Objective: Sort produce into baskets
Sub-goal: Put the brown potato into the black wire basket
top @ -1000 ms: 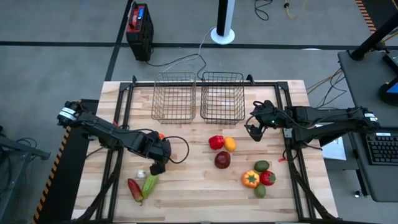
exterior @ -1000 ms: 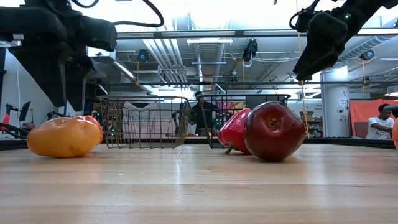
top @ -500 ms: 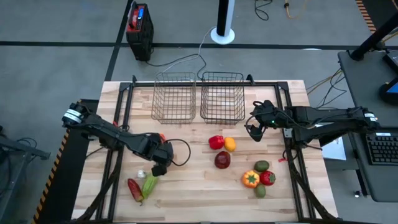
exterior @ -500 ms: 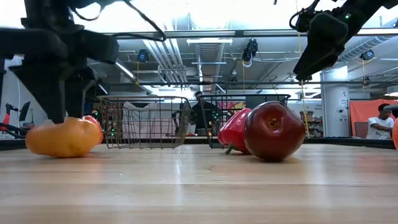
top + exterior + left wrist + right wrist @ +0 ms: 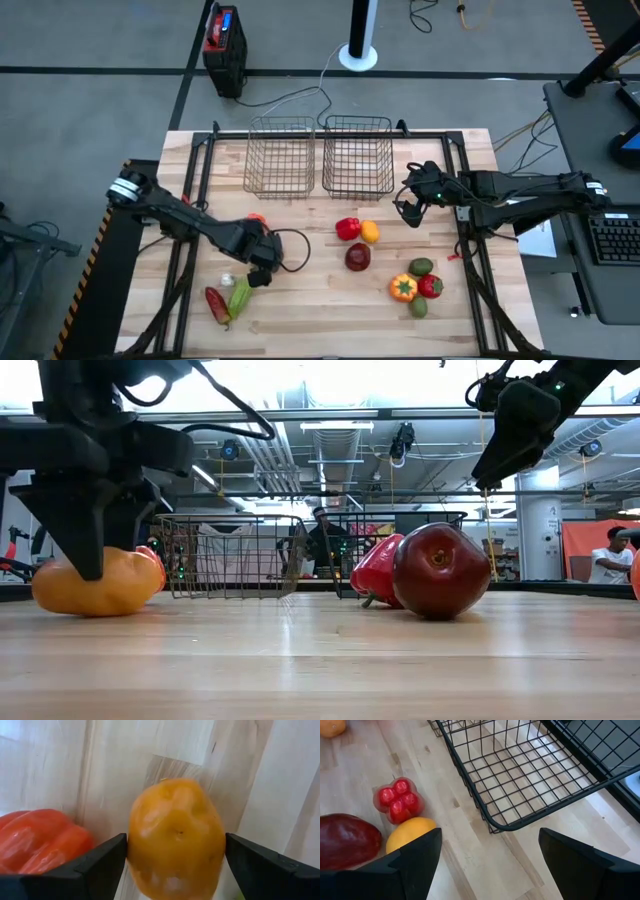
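Two open fingers of my left gripper (image 5: 175,865) straddle the orange pepper (image 5: 175,840), low so they can close on its sides. It sits on the table (image 5: 310,300), well short of the baskets (image 5: 280,155). My right gripper (image 5: 411,209) waits open beside them.

A black and red box (image 5: 223,45) and white post base (image 5: 358,54) stand beyond the wooden table (image 5: 310,305).
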You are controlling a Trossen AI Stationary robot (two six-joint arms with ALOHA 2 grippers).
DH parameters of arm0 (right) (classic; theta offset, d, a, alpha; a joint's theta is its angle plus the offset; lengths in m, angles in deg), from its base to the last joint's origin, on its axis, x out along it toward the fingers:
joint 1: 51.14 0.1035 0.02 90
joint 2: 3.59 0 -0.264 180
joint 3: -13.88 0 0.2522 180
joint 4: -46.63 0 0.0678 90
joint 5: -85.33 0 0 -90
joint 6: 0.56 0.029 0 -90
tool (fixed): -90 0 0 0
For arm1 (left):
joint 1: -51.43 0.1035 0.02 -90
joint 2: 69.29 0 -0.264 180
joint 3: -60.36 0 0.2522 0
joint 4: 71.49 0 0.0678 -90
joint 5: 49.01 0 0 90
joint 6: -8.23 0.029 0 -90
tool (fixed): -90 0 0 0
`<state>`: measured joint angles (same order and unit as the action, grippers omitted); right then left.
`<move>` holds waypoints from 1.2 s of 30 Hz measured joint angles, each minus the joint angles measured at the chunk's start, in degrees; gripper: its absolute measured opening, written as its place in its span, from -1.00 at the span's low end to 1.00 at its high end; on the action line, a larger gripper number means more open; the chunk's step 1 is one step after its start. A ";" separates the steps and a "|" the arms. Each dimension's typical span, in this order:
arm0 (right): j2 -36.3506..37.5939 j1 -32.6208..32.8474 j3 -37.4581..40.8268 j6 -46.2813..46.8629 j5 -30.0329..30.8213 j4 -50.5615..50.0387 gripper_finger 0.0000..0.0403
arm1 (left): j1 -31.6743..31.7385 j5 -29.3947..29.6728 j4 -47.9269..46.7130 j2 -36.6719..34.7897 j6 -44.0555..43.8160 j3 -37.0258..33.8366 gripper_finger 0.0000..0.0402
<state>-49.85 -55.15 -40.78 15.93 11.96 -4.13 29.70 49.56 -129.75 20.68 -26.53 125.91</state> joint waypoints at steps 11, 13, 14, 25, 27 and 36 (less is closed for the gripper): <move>0.00 0.00 0.00 -0.02 0.00 0.00 0.61 | -0.65 0.53 1.98 0.99 0.49 0.06 0.54; 0.00 0.00 0.00 -0.02 0.00 -0.02 0.61 | -0.73 0.52 1.91 1.01 0.41 0.17 0.54; 0.00 -0.02 0.00 -0.02 0.00 -0.01 0.61 | -0.73 0.50 1.91 1.03 0.37 0.27 0.54; 0.00 -0.01 0.00 -0.02 0.00 0.00 0.61 | -1.12 1.20 2.02 1.12 0.63 0.64 0.21; 0.00 -0.01 0.00 -0.02 0.00 0.00 0.61 | -1.12 1.20 2.02 1.12 0.53 0.64 0.19; 0.00 -0.02 0.00 -0.02 0.00 0.00 0.61 | -1.91 1.24 2.16 1.18 0.83 1.93 0.18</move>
<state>-49.85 -55.17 -40.78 15.91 11.96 -4.13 27.79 50.80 -127.59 21.86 -25.71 127.84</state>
